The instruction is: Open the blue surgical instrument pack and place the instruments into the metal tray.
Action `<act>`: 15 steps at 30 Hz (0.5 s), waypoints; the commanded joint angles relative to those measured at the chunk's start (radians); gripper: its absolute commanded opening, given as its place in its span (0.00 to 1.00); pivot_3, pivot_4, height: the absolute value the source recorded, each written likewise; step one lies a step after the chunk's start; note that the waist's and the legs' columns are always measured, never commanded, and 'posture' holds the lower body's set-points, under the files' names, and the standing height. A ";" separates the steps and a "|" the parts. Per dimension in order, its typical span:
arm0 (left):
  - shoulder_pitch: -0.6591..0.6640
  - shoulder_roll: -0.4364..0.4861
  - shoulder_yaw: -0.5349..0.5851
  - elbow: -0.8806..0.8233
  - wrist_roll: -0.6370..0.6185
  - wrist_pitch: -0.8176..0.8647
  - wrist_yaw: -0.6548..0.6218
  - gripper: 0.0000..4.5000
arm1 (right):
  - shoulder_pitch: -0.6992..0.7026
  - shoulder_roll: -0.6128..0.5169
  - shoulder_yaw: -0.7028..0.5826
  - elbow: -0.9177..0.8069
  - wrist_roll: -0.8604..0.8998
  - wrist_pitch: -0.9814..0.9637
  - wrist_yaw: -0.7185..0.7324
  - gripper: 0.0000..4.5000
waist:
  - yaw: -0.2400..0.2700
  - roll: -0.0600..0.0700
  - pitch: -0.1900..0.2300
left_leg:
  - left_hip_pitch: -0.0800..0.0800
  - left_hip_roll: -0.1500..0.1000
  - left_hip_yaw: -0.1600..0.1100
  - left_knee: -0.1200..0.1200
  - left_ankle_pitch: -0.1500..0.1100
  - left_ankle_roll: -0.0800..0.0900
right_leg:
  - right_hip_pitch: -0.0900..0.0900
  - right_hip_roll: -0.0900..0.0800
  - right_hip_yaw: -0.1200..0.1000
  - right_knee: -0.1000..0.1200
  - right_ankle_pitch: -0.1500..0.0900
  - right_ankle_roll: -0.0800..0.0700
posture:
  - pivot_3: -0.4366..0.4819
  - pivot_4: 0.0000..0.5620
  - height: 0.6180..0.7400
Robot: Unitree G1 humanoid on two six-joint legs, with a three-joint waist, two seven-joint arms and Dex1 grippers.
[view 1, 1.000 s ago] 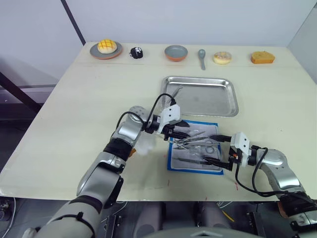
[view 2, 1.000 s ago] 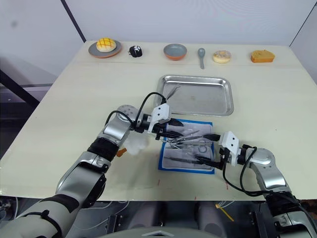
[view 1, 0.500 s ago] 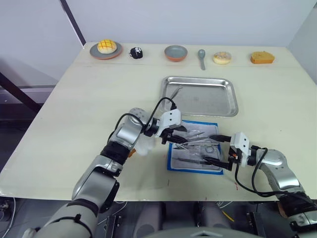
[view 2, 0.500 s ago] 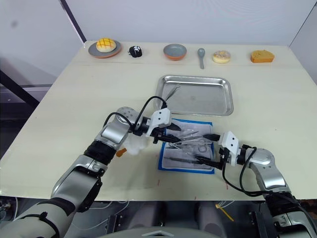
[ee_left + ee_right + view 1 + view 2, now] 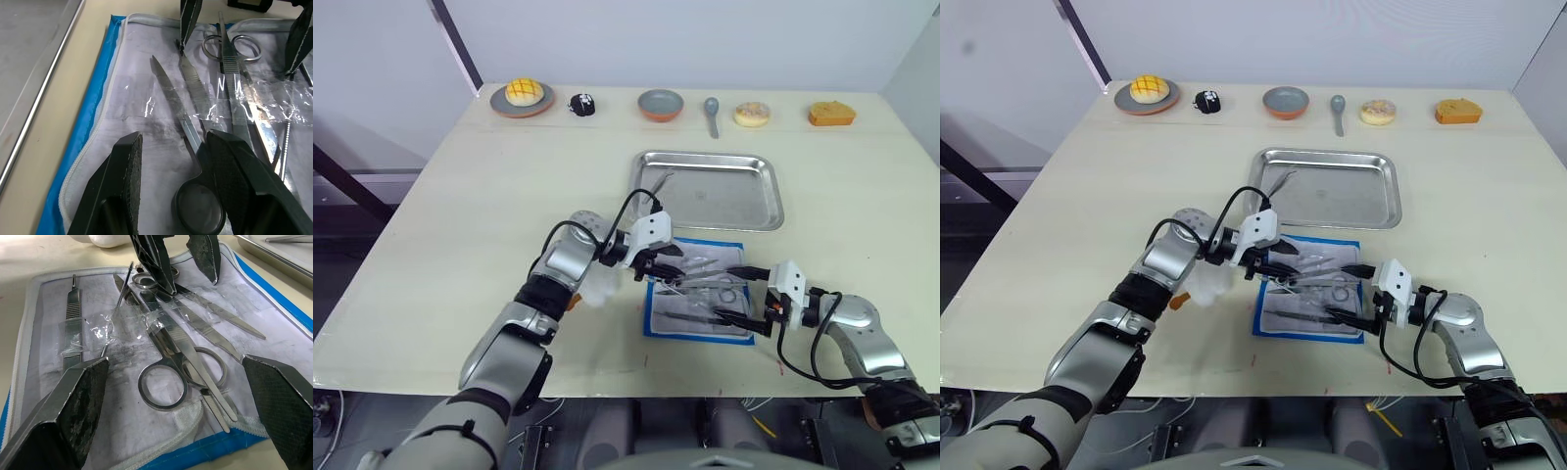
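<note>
The blue surgical instrument pack (image 5: 658,327) lies opened on the table, white inner side up, just in front of the metal tray (image 5: 744,211). Several silver instruments (image 5: 703,284) lie on it under clear tape. One slim instrument (image 5: 661,183) rests in the tray's left part. My left gripper (image 5: 666,264) hovers open over the pack's far left corner, and its fingers (image 5: 122,171) straddle the ring handle of the scissors (image 5: 188,132). At the pack's near right edge my right gripper (image 5: 736,299) stands wide open, its fingers (image 5: 73,411) either side of ring-handled scissors (image 5: 164,355).
A white plush toy (image 5: 594,290) lies under my left forearm, left of the pack. Along the far edge stand a plate with a yellow bun (image 5: 523,95), a small black object (image 5: 582,104), a bowl (image 5: 662,104), a spoon (image 5: 713,113), a donut (image 5: 753,115) and an orange cake (image 5: 832,115).
My left gripper has dropped slightly onto the pack's far left corner and edged a little right. The right gripper and the instruments have stayed put.
</note>
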 commanded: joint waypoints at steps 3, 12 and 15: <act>-0.018 -0.001 0.000 0.022 0.007 -0.029 0.001 0.50 | 0.057 0.001 0.046 0.076 -0.058 0.055 -0.005 1.00 | 0.000 0.000 0.000 | 0.000 0.000 0.000 0.000 0.000 0.000 | 0.000 0.000 0.000 0.000 0.000 0.000 | 0.48 0.27 1.00; -0.014 -0.018 -0.017 0.039 0.025 -0.064 0.000 0.38 | 0.059 0.003 0.046 0.075 -0.057 0.055 -0.006 1.00 | 0.000 0.000 0.000 | 0.000 0.000 0.000 0.000 0.000 0.000 | 0.000 0.000 0.000 0.000 0.000 0.000 | 0.48 0.27 1.00; -0.018 -0.025 -0.017 0.051 0.032 -0.073 0.002 0.19 | 0.060 0.003 0.046 0.074 -0.057 0.056 -0.006 1.00 | 0.000 0.000 0.000 | 0.000 0.000 0.000 0.000 0.000 0.000 | 0.000 0.000 0.000 0.000 0.000 0.000 | 0.48 0.27 1.00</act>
